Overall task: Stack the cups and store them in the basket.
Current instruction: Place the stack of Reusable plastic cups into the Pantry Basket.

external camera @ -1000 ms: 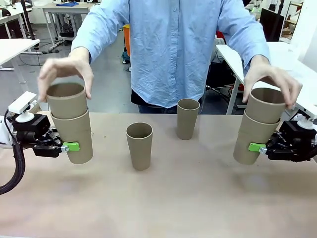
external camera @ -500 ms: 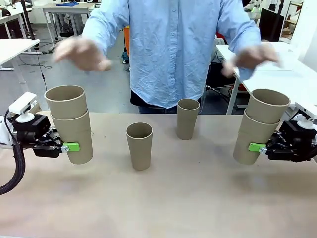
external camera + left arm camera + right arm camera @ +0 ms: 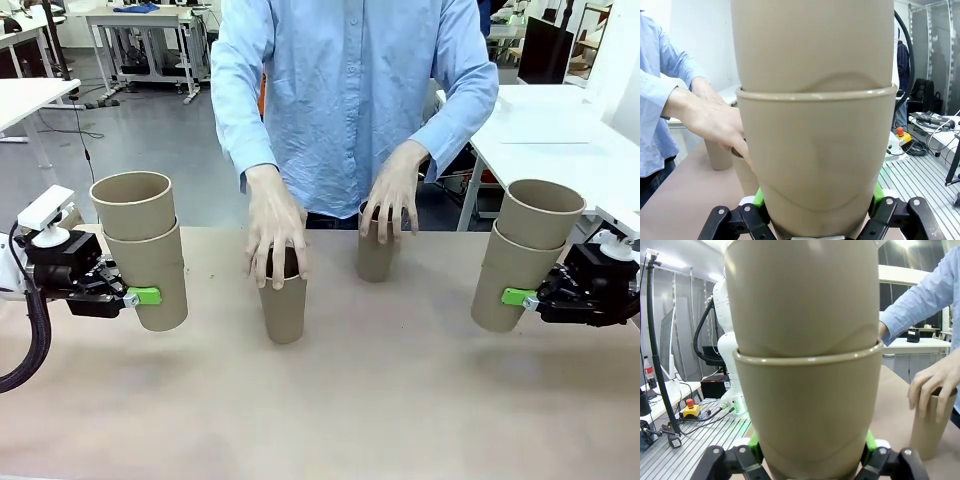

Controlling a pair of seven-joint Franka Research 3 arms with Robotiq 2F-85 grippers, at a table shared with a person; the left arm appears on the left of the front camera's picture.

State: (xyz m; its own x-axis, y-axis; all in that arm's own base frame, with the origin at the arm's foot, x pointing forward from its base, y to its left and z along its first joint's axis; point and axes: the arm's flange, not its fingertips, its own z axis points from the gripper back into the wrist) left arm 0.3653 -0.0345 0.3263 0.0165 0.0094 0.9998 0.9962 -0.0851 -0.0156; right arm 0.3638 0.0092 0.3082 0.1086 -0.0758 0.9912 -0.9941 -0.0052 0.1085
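Cups [image 3: 133,205] nested in pairs, tight in left claw [image 3: 148,295] and right claw [image 3: 512,296]; middle rims under hands [image 3: 275,232]

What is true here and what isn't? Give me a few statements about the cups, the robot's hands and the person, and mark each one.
1. The robot's left hand grips a stack of two cups. True.
2. The robot's right hand is empty. False: it holds two nested cups.
3. The person has one hand on the near single cup and the other hand on the far single cup. True.
4. All six cups form one stack. False: there are two pairs and two singles.
5. The single cups lie on their sides. False: both stand upright on the table.
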